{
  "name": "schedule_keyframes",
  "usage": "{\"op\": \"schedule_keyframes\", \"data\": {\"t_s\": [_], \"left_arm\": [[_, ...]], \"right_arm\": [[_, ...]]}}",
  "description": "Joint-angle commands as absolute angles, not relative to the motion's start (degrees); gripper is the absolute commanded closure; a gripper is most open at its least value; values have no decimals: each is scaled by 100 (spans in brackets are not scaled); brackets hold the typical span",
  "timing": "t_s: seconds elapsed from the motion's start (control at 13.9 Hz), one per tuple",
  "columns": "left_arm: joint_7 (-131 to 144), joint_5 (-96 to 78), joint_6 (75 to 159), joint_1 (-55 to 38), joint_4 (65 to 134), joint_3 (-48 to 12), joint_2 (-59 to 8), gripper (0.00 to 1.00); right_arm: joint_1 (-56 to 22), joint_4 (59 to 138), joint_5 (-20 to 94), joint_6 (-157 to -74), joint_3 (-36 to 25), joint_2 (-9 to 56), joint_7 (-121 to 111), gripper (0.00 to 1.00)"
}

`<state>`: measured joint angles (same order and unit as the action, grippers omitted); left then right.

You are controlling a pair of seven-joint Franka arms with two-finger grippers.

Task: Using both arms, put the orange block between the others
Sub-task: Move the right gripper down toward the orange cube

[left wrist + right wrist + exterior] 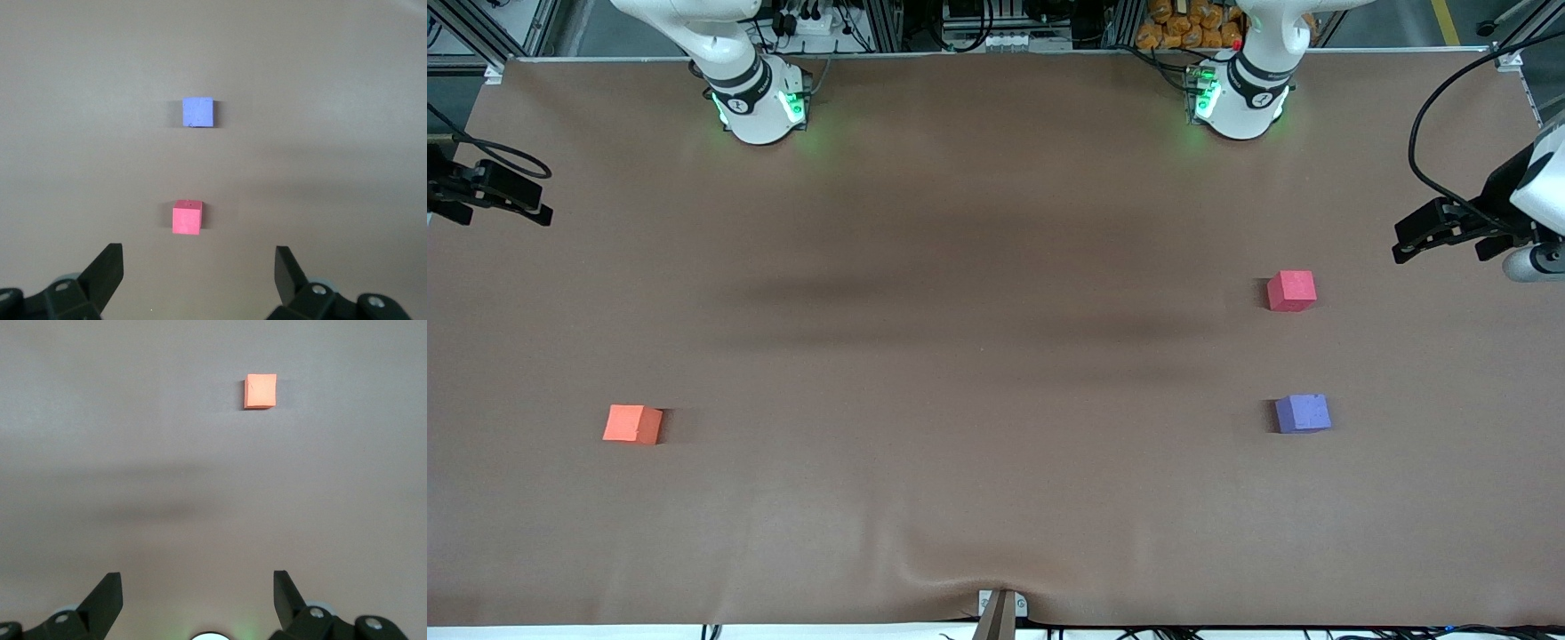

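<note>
The orange block (633,424) (260,391) lies alone toward the right arm's end of the table. The pinkish-red cube (1291,291) (187,217) and the purple cube (1302,413) (199,111) lie toward the left arm's end. The purple one is nearer the front camera, and a gap of bare table separates the two. My left gripper (1409,242) (199,267) hangs open and empty over the table's edge at the left arm's end. At the other end my right gripper (534,206) (198,587) hangs open over the edge, holding nothing.
A brown mat (978,373) covers the whole table and wrinkles near a clamp (1000,609) at the front edge. The arm bases (760,107) (1240,102) glow green along the back edge. A black cable (1432,133) loops above the left gripper.
</note>
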<state>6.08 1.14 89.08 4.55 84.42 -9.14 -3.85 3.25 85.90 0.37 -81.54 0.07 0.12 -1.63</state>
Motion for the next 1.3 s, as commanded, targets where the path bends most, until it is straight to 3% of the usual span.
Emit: {"op": "schedule_keyframes", "data": {"t_s": [0.0, 0.86, 1.23], "left_arm": [[580, 184, 8824, 466, 8402, -940, -334, 0], [563, 264, 8824, 413, 8411, -1019, -369, 0], [563, 264, 8824, 413, 8411, -1020, -360, 0]], "right_arm": [[396, 8543, -70, -8042, 105, -53, -211, 0], [571, 8587, -62, -8112, 97, 52, -229, 0], [633, 8604, -53, -8463, 97, 517, -229, 0]]}}
